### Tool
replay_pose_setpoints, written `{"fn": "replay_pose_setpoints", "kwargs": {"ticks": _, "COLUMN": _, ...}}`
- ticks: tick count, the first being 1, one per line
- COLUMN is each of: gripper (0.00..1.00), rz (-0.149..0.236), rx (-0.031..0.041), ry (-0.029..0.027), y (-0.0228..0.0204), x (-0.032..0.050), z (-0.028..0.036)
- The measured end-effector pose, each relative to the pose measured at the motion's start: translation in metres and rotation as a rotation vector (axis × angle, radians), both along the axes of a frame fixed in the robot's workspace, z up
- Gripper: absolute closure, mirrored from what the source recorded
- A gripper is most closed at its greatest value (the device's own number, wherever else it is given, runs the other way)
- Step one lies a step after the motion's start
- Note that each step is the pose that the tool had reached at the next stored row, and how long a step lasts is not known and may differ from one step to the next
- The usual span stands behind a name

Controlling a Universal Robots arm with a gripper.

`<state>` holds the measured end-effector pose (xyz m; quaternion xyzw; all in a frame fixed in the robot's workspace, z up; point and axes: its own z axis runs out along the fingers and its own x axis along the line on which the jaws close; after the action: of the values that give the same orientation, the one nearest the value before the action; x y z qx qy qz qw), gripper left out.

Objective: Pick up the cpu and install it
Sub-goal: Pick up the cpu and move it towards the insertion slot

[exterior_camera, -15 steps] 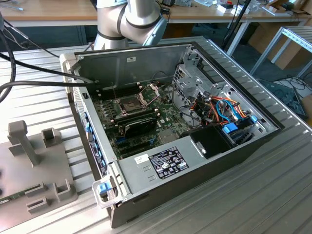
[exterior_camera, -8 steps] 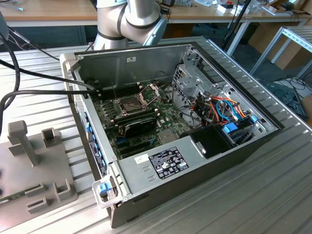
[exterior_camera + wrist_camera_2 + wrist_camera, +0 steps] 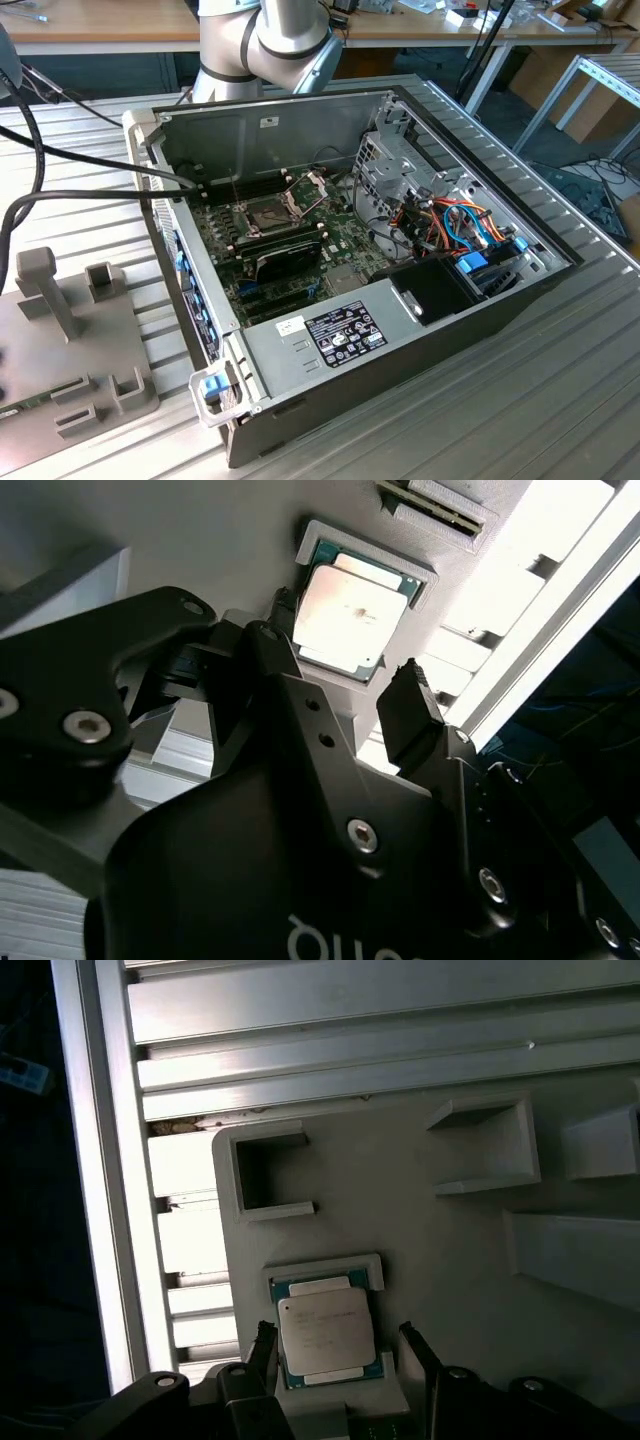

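First wrist view: cpu straddled by spread hand.

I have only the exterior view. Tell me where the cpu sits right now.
Observer: In the first wrist view the cpu, a thin square chip with a dull silver-grey metal top, lies flat in a shallow rimmed recess of the pale grey fixture plate.
Operator: Report the gripper's state.
Observer: The black two-finger gripper is open, with one finger on each side of the chip, which is not lifted.
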<state>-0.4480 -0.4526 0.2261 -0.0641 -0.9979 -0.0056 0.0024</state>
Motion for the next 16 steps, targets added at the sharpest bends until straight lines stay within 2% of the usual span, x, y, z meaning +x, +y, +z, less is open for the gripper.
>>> {"fn": "replay_pose_setpoints", "kwargs": {"ticks": 4, "gripper": 0.4, "rz": 0.0, "rx": 0.0, "ry": 0.0, "y": 0.0, "x": 0.0003, "z": -0.0056}}
{"fn": "replay_pose_setpoints", "kwargs": {"ticks": 7, "gripper": 0.4, "rz": 0.0, "rx": 0.0, "ry": -0.0001, "y": 0.0, "x": 0.0004, "z": -0.0142}}
{"fn": "replay_pose_setpoints", "kwargs": {"ticks": 14, "gripper": 0.4, "rz": 0.0, "rx": 0.0, "ry": -0.0001, "y": 0.0, "x": -0.0002, "z": -0.0161}}
{"fn": "replay_pose_setpoints", "kwargs": {"ticks": 15, "gripper": 0.4, "rz": 0.0, "rx": -0.0001, "ry": 0.0001, "y": 0.0, "x": -0.0004, "z": -0.0178}}
{"fn": "replay_pose_setpoints", "kwargs": {"ticks": 16, "gripper": 0.4, "rz": 0.0, "rx": 0.0, "ry": 0.0, "y": 0.0, "x": -0.0004, "z": -0.0227}}
